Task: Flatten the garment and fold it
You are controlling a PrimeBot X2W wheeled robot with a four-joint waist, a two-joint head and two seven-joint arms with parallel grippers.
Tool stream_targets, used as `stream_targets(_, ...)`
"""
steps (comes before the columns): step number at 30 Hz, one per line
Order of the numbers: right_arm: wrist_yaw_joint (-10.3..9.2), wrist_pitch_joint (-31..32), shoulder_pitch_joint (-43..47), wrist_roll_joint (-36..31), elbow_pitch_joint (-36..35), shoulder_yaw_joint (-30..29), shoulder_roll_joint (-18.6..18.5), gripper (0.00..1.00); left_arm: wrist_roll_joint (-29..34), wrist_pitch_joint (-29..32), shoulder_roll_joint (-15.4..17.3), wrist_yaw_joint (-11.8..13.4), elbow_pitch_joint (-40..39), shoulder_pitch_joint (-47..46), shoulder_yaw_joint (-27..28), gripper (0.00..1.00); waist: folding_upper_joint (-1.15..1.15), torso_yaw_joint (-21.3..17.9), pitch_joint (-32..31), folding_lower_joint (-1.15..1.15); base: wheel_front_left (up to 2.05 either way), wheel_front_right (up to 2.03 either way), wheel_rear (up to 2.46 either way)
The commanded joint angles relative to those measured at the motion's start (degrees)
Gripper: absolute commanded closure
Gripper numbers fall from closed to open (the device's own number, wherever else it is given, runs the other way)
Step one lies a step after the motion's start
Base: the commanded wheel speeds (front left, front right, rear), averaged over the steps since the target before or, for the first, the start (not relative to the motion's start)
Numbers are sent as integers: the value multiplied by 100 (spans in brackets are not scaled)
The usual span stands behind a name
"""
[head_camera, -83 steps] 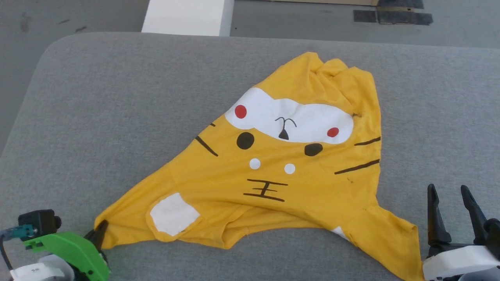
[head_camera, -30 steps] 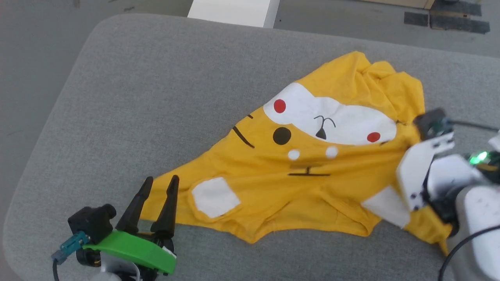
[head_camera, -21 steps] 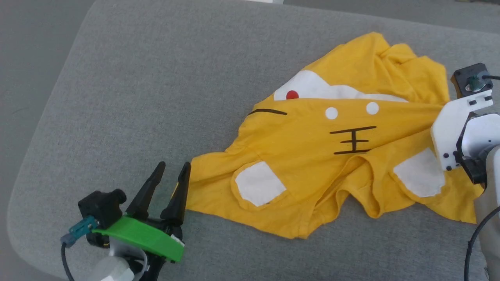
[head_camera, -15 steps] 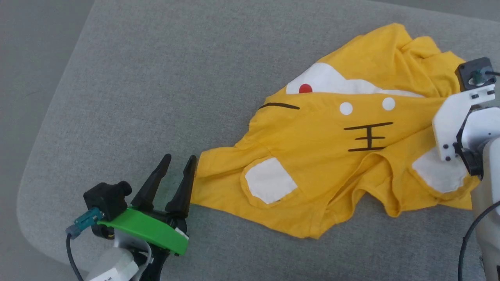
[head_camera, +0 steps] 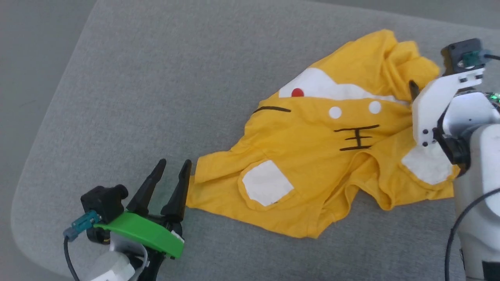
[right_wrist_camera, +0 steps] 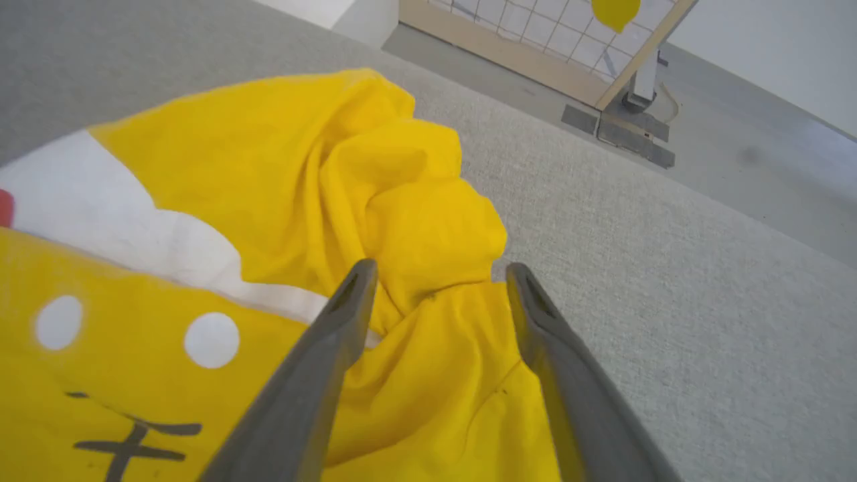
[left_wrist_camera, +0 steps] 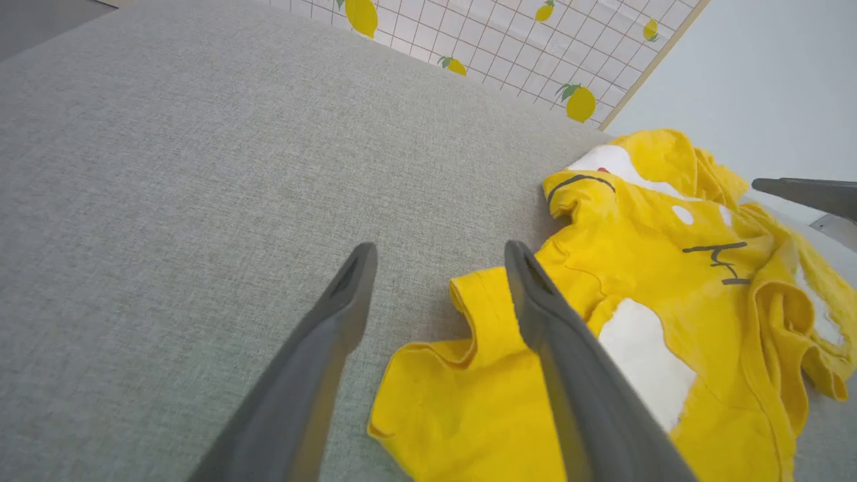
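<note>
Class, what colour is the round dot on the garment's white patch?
Red dot on the garment; head view shows it best.

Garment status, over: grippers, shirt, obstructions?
Left gripper open, beside the garment. Right gripper open over its bunched far end. Cloth rumpled, doubled over its print, not flat. No obstruction seen.

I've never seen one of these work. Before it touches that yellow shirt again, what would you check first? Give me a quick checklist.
1. Left gripper free: ok, jaws apart, nothing gripped.
2. Right gripper free: ok, jaws apart over bunched cloth.
3. Garment flat: not ok, its far end is bunched and a fold covers part of the white patch.
4. A corner within the left gripper's reach: ok, the near corner lies beside its fingers.
5. Garment fully on the grey cushion: cannot tell, the right arm hides its right edge.
</note>
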Motion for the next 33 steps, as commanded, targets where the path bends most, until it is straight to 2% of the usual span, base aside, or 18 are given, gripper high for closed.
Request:
stream_targets(1,19,12,148,125,-249,-6,-35,0,27,11,46,48,-45,78,13,0,0,-296,-326,-1,0,0,0)
stream_targets(2,19,13,382,275,-746,-48,1,0,36,34,73,117,-111,161,25,0,0,-386,-438,-1,0,0,0)
stream_targets(6,19,-193,1056,436,-1732,-114,139,0,50,47,119,233,-259,335,48,0,0,-541,-623,-1,0,0,0)
stream_targets(9,19,-656,1698,438,-2312,-174,311,0,63,14,140,308,-365,455,73,0,0,-638,-724,-1,0,0,0)
stream_targets(13,19,-1567,2516,312,-2675,-310,499,0,190,-114,181,383,-461,561,92,0,0,-715,-831,-1,0,0,0)
stream_targets(16,19,-2332,3030,254,-2742,-384,566,0,343,-226,205,470,-478,635,113,0,0,-758,-903,-1,0,0,0)
stream_targets(25,19,-4137,4238,1220,-2207,-296,577,0,706,-441,196,630,-294,926,139,0,0,-881,-1144,-1,0,0,0)
stream_targets(28,19,-4588,4357,1411,-1984,-279,577,0,770,-455,222,660,-231,988,135,0,0,-943,-1189,-1,0,0,0)
stream_targets(33,19,-4853,4330,1453,-1768,-213,578,0,844,-208,415,652,-131,928,84,0,0,-1014,-1175,-1,0,0,0)
